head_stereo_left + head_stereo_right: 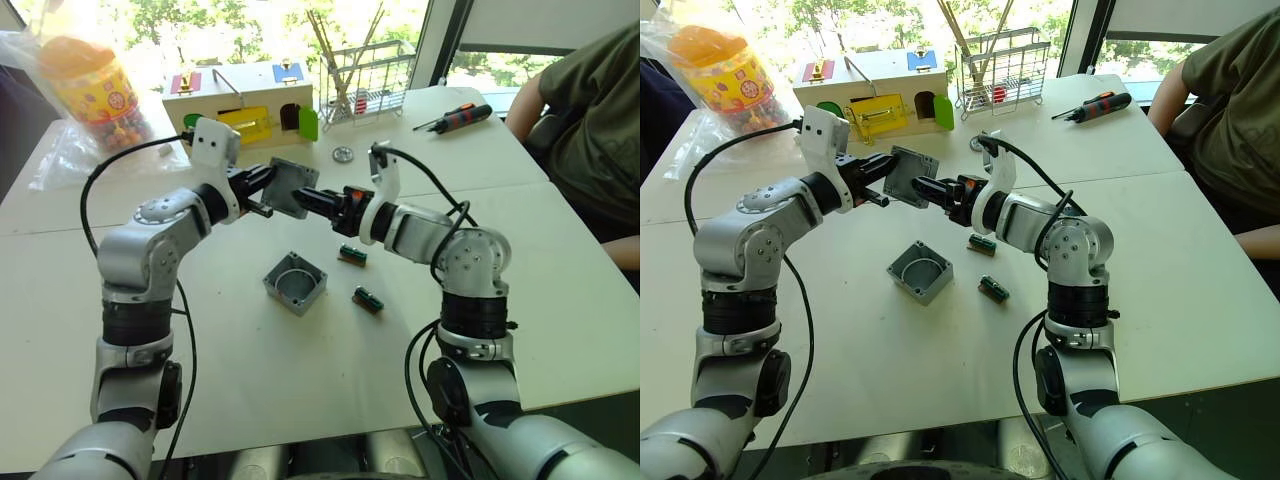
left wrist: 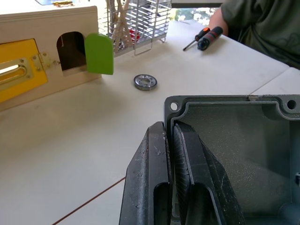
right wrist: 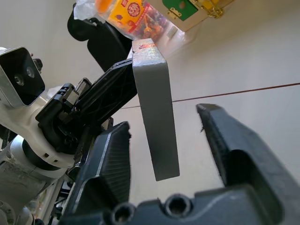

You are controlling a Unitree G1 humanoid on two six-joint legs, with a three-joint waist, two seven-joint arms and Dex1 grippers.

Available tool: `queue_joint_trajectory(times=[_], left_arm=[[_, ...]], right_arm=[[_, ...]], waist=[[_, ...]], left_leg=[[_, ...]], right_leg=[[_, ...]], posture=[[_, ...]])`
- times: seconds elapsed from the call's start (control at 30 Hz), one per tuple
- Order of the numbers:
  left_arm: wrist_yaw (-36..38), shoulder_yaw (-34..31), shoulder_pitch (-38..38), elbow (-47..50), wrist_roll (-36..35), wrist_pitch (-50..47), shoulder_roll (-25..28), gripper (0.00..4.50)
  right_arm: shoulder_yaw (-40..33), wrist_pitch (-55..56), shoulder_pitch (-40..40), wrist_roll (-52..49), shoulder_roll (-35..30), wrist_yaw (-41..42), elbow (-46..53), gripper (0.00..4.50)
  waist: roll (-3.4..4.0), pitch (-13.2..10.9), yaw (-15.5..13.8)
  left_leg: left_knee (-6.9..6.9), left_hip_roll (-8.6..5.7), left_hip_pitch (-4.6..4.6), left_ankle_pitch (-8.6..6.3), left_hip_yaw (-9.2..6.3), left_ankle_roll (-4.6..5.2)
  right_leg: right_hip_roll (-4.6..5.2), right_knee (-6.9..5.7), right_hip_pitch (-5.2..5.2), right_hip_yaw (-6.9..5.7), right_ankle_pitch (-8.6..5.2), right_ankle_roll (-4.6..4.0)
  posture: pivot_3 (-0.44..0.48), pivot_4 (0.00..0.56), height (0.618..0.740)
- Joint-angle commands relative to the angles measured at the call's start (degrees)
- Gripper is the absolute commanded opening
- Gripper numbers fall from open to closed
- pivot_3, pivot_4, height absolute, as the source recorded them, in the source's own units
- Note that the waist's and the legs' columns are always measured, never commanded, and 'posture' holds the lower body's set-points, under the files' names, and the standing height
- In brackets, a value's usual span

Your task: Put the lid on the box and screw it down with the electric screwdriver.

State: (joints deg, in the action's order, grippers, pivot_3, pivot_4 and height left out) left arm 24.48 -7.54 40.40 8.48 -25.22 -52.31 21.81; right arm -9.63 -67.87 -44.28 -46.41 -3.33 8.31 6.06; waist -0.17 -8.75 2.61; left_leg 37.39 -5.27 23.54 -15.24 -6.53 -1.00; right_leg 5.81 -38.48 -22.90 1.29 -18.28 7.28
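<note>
**A:** How are the two arms posed?

**B:** Both are bent at the elbow and reach inward, so they meet above the white table, over its far-middle part. The left gripper points toward the right one, and the right gripper points back at it.

**A:** What is the left one holding?

**B:** The small flat square grey plastic lid. Its two black fingers are pressed together on the lid's rim, one on each side of the wall, and the lid is held up in the air on edge, well clear of the table.

**A:** And the right gripper?

**B:** Its fingers are spread wide, one on either side of the lid's free edge, with a gap on both sides, so not touching it.

**A:** Where is the box?

**B:** The small square grey plastic box sits open-side up on the table, below and nearer than the grippers. Two small dark green parts lie just beside it.
</note>
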Motion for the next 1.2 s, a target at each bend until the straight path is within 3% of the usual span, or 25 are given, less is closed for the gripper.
queue_joint_trajectory(times=[0.03, 0.07, 0.1, 0.27, 0.4, 0.5, 0.6, 0.73, 0.87, 0.9, 0.97, 1.2], left_arm=[[0.08, -0.78, 1.45, 2.05, -1.44, 0.44, 0.07, 0.00], [0.21, -0.72, 1.40, 2.15, -1.71, 0.41, 0.11, 0.00], [0.29, -0.70, 1.34, 2.22, -1.93, 0.35, 0.15, 0.00], [1.55, -0.75, 0.33, 2.65, -2.96, 0.03, 0.74, 0.00], [3.64, -4.62, 0.63, 2.03, -7.74, -1.59, 1.23, 1.38], [5.65, -9.85, 2.56, 1.00, -14.96, -5.98, 2.64, 3.02], [9.36, -16.43, 6.11, 0.07, -25.68, -14.38, 8.00, 4.47], [10.90, -18.84, 8.15, -5.05, -27.09, -15.65, 15.06, 4.47], [14.32, -15.50, 6.99, -7.53, -25.99, -14.38, 18.37, 4.47], [14.93, -14.76, 6.73, -7.83, -25.85, -14.03, 18.49, 4.25], [15.82, -13.17, 6.19, -8.44, -25.10, -13.22, 18.55, 3.60], [18.85, -5.74, 3.81, -7.02, -23.73, -13.32, 18.49, 0.06]], right_arm=[[-0.18, 0.88, 0.07, -1.41, 0.73, 0.46, 3.05, 0.78], [-0.20, 1.05, 0.17, -1.33, 0.88, 0.35, 3.12, 0.26], [-0.23, 1.22, 0.24, -1.26, 1.01, 0.22, 3.14, 0.13], [0.70, 2.82, 0.69, -0.40, 0.62, 0.87, 4.17, 0.14], [3.19, 7.87, 1.54, 2.18, -0.83, 3.32, 6.53, 0.14], [5.68, 11.80, 2.44, 5.34, -2.56, 4.82, 7.91, 0.14], [6.99, 12.66, 3.23, 6.94, -4.63, 5.25, 9.89, 0.14], [11.98, 17.22, 7.10, 13.93, -13.01, 8.05, 16.35, 0.14], [16.99, 24.23, 13.91, 18.69, -18.57, 12.25, 23.14, 0.14], [18.31, 26.06, 15.28, 20.57, -19.74, 12.86, 24.08, 0.14], [22.90, 33.28, 18.07, 28.42, -23.61, 14.23, 25.21, 0.14], [40.93, 63.34, 26.04, 71.57, -35.01, 4.05, 20.35, 0.14]], waist=[[0.00, 0.00, 0.00], [0.00, 0.00, -0.05], [0.00, 0.00, -0.01], [0.00, 0.00, -0.01], [0.00, 0.00, 0.00], [0.00, 0.00, 0.05], [0.00, 0.00, 0.18], [0.00, 0.00, 0.05], [0.00, 0.00, -0.14], [-0.01, 0.00, -0.14], [-0.01, 0.00, -0.15], [-0.02, 0.00, -0.17]], left_leg=[[0.00, 0.00, 0.00, 0.00, 0.00, 0.00], [0.00, 0.00, 0.00, 0.00, 0.00, 0.00], [0.00, 0.00, 0.00, 0.00, 0.01, 0.00], [-0.02, 0.00, 0.00, 0.01, 0.01, -0.01], [-0.03, 0.00, 0.00, 0.01, 0.01, -0.01], [-0.04, 0.00, 0.00, 0.01, 0.03, -0.01], [-0.04, 0.01, 0.00, 0.01, 0.03, -0.02], [-0.05, -0.04, 0.01, 0.01, 0.05, -0.02], [-0.04, -0.08, 0.00, 0.01, 0.04, -0.02], [-0.04, -0.08, 0.00, 0.02, 0.04, -0.03], [-0.03, -0.07, 0.00, 0.05, 0.06, -0.08], [-0.05, -0.09, 0.00, 0.06, 0.14, -0.10]], right_leg=[[0.00, 0.00, 0.00, 0.00, 0.00, 0.00], [0.00, 0.00, 0.00, 0.00, 0.00, 0.00], [0.00, 0.00, 0.01, 0.00, 0.00, 0.00], [-0.01, -0.01, -0.02, 0.01, 0.00, 0.00], [-0.01, -0.01, -0.03, 0.01, 0.00, 0.00], [-0.02, -0.02, -0.06, 0.02, 0.00, 0.00], [-0.03, -0.10, -0.11, 0.02, 0.00, 0.00], [0.03, -0.56, -0.34, 0.02, 0.00, 0.00], [0.03, -0.55, -0.32, 0.02, 0.00, 0.00], [0.03, -0.55, -0.31, 0.02, 0.00, 0.01], [0.03, -0.55, -0.32, 0.04, -0.01, 0.00], [0.00, -0.57, -0.41, 0.08, -0.02, 0.01]], posture=[[0.000, 0.150, 0.740], [0.000, 0.150, 0.740], [0.000, 0.150, 0.740], [0.000, 0.150, 0.740], [0.000, 0.150, 0.740], [0.000, 0.150, 0.740], [0.000, 0.150, 0.740], [0.000, 0.150, 0.740], [0.000, 0.150, 0.740], [0.000, 0.150, 0.740], [0.000, 0.150, 0.740], [0.000, 0.150, 0.740]])
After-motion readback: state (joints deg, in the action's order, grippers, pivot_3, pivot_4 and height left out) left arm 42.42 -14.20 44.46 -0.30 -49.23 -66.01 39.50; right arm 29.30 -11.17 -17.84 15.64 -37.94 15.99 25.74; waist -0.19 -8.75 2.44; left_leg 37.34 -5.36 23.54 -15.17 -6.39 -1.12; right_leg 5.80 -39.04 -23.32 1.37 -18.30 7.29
